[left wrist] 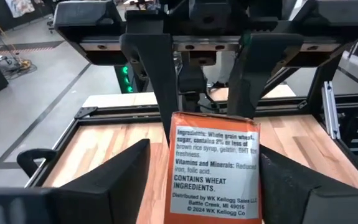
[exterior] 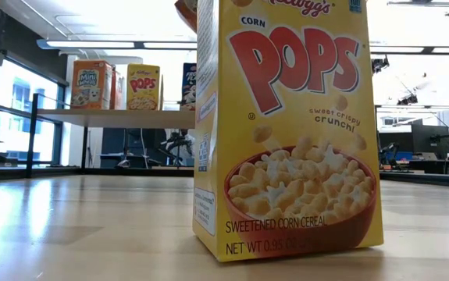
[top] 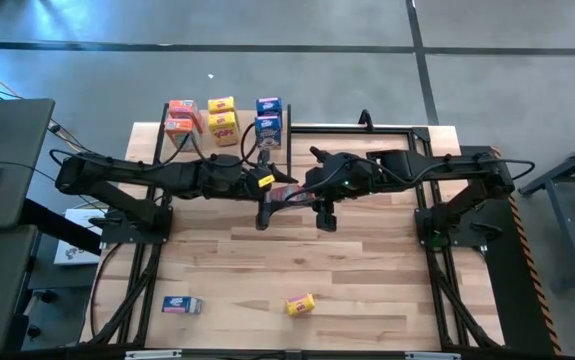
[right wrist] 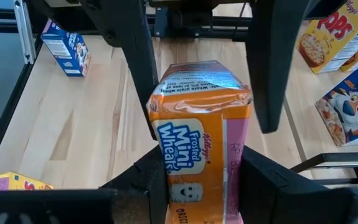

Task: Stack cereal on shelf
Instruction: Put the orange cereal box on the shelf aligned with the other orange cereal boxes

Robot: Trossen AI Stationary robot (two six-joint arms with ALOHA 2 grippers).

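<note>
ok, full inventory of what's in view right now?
shelf: one, light wood with black posts, far left of the table
orange-red cereal boxes: two, on the shelf, left end
yellow cereal boxes: two, on the shelf, middle
blue cereal boxes: two, on the shelf, right end
loose yellow box: one, on the table near its front edge
loose blue box: one, on the table, front left
held orange-red box: one, above mid-table between both hands
table: one, plank-patterned wood
right hand: shut on the held orange-red box
left hand: open, fingers either side of that box's other end
</note>
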